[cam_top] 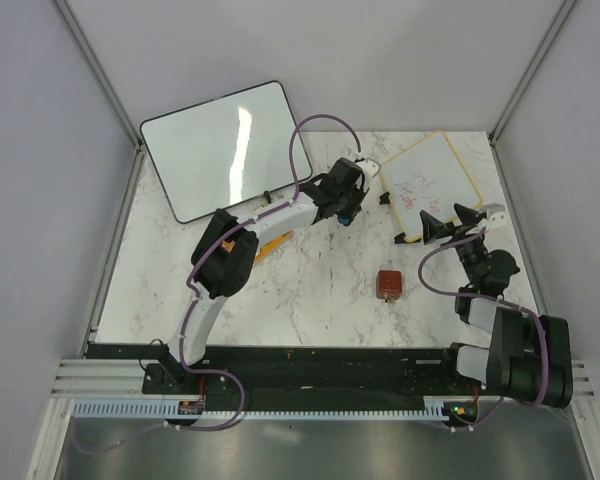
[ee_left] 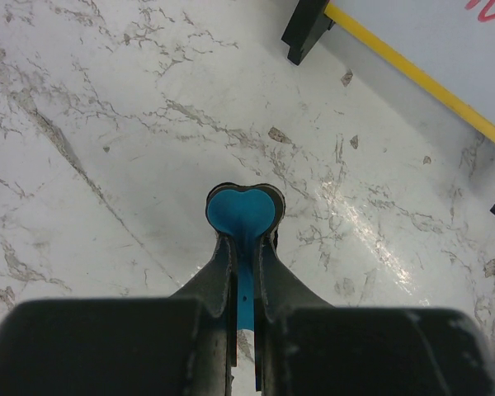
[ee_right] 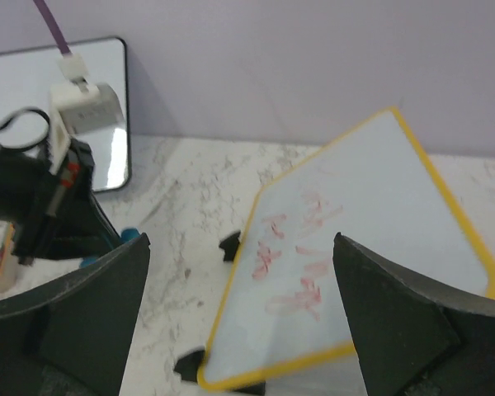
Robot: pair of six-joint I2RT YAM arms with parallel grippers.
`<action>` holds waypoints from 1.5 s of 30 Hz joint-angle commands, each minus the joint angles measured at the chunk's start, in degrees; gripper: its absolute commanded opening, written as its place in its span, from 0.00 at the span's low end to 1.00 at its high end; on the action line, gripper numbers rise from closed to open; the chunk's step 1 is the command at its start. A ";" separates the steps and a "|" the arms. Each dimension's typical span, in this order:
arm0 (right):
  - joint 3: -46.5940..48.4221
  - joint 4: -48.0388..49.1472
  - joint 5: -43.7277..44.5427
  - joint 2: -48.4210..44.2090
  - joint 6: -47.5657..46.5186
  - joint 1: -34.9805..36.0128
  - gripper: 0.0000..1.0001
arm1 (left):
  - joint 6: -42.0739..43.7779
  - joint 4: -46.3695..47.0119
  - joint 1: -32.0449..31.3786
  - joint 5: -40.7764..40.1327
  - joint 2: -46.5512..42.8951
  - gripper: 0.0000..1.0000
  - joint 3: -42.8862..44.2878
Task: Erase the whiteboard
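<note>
The small yellow-framed whiteboard (cam_top: 432, 185) with red handwriting stands tilted at the back right. In the right wrist view it (ee_right: 355, 247) fills the middle, its red marks smeared, on black clip feet. My left gripper (cam_top: 345, 208) is just left of the board, shut on a thin blue tool (ee_left: 243, 216) with a heart-shaped end, held over the marble. The board's edge (ee_left: 429, 49) and two clip feet (ee_left: 305, 29) show in the left wrist view. My right gripper (cam_top: 452, 220) is open and empty at the board's near edge, facing it (ee_right: 241, 239).
A larger black-framed blank whiteboard (cam_top: 220, 150) leans at the back left, and it also shows in the right wrist view (ee_right: 107, 99). A small red-brown block (cam_top: 388, 284) lies on the marble table (cam_top: 310, 300). An orange item (cam_top: 270, 245) lies beside the left arm.
</note>
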 commanded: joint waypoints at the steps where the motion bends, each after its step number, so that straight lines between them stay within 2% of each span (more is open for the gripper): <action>1: 8.31 -13.54 -14.12 -4.61 2.11 -2.40 0.98 | 1.26 0.31 0.00 0.77 -1.55 0.02 -0.07; 3: 12.27 -27.35 -13.69 -6.54 -4.56 -2.58 0.98 | 1.17 0.49 0.00 1.03 -1.64 0.02 0.02; 5: 14.29 -34.26 -11.15 -7.87 -11.31 -2.49 0.98 | 1.00 0.49 0.00 1.38 -1.46 0.02 -0.07; 6: 15.26 -41.78 -9.57 -8.92 -13.53 -2.58 0.98 | 1.08 0.49 0.08 1.82 -1.55 0.02 0.02; 9: 20.09 -54.54 -3.77 -9.63 -20.37 -2.67 0.98 | 1.08 0.66 0.00 2.17 -1.55 0.02 -0.07; 12: 25.27 -62.64 -0.24 -8.58 -24.34 -3.98 0.98 | -0.50 0.84 0.00 2.17 -1.81 0.02 0.11; 17: 35.99 -70.58 1.43 -4.89 -24.98 -8.02 0.98 | -0.15 0.84 -0.44 2.17 -2.60 0.02 0.63; 21: 42.68 -74.88 -3.22 -0.33 -21.73 -12.15 0.98 | -0.23 0.84 -0.79 2.17 -3.04 0.02 0.81; 26: 56.29 -87.26 -11.91 8.45 -23.13 -17.76 0.83 | -0.15 0.84 -0.97 2.09 -3.57 0.02 0.37; 31: 63.68 -90.19 -24.81 14.44 -19.53 -25.33 0.85 | 0.03 0.84 -0.97 2.00 -3.66 0.02 -0.24; 35: 66.24 -100.08 -30.10 19.62 -23.99 -27.01 0.83 | -0.14 1.01 -0.97 1.74 -3.57 0.02 -0.25; 40: 71.60 -116.44 -33.64 26.04 -37.52 -26.84 0.81 | -1.46 2.24 -0.97 1.82 -3.57 0.02 -0.59; 45: 72.92 -123.49 -36.01 27.81 -45.78 -26.84 0.80 | -2.17 2.60 -1.06 2.17 -3.39 0.02 -0.51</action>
